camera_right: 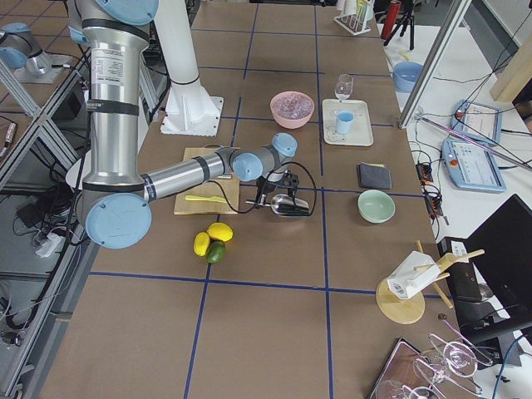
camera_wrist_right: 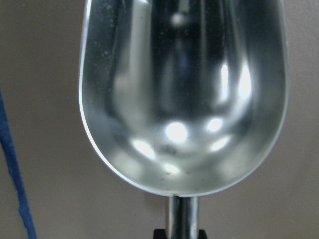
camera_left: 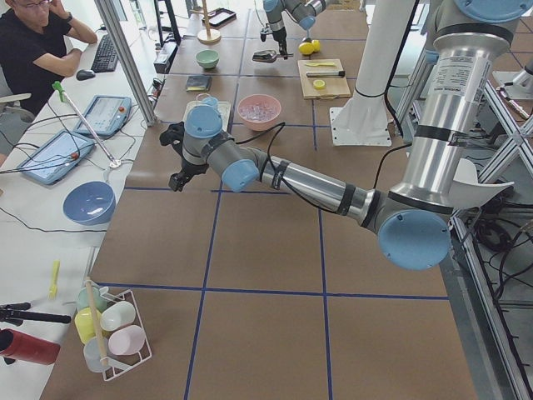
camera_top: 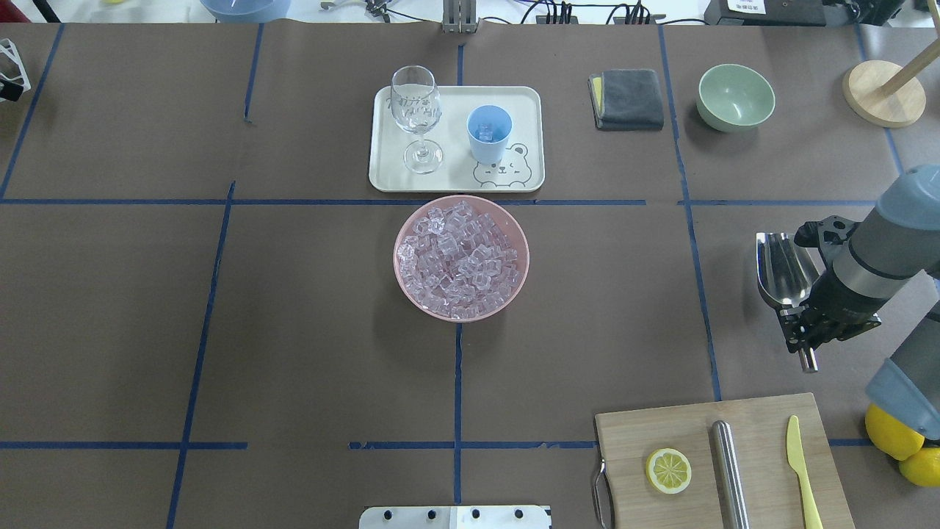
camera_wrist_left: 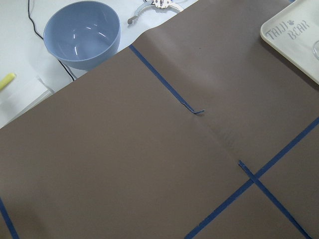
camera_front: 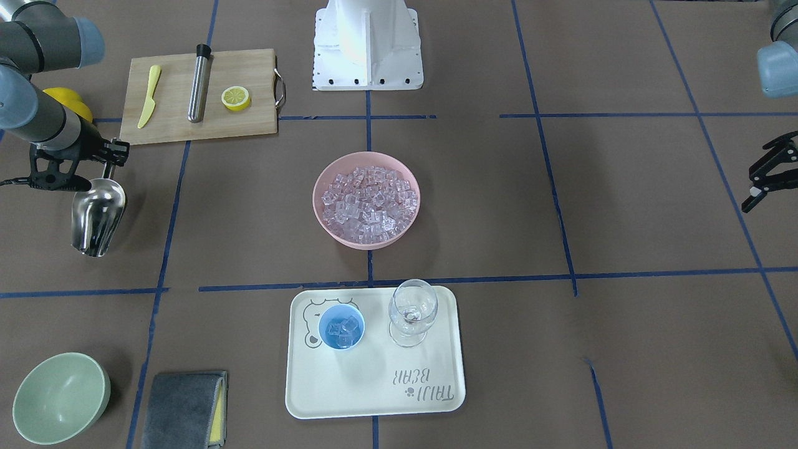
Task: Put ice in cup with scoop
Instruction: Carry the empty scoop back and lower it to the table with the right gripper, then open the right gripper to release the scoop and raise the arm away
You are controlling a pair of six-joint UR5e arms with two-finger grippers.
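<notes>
- Scoop point(camera_top: 784, 270): it is held by its thin handle in the right gripper point(camera_top: 800, 323), whose jaws are clamped together on it. It is kept well apart from the pink bowl point(camera_top: 397, 257), out on the robot's right side. The trough is seen empty in the wrist view.
- Handling of the scoop is judged as stiff, light and smooth. The thin round handle may twist in the jaws under load, so a hold on the handle close to the trough is favoured.
- Ice point(camera_top: 459, 257): the clear cubes are heaped in the pink bowl itself. They are judged hard, light, loose and slippery, so they are better lifted from below with the trough than pinched.
- Cup point(camera_top: 488, 136): it is stood upright on the tray point(camera_top: 455, 176) just beyond the pink bowl, and a few cubes are seen inside. It is judged light and easily knocked, so pouring from above without contact is advised.
- Wine glass point(camera_top: 416, 110): it is placed beside the cup, also beyond the pink bowl, and is judged fragile.
- Left gripper point(camera_front: 765, 176): it is kept well apart from the pink bowl on the robot's left, jaws apart, with nothing held.
</notes>
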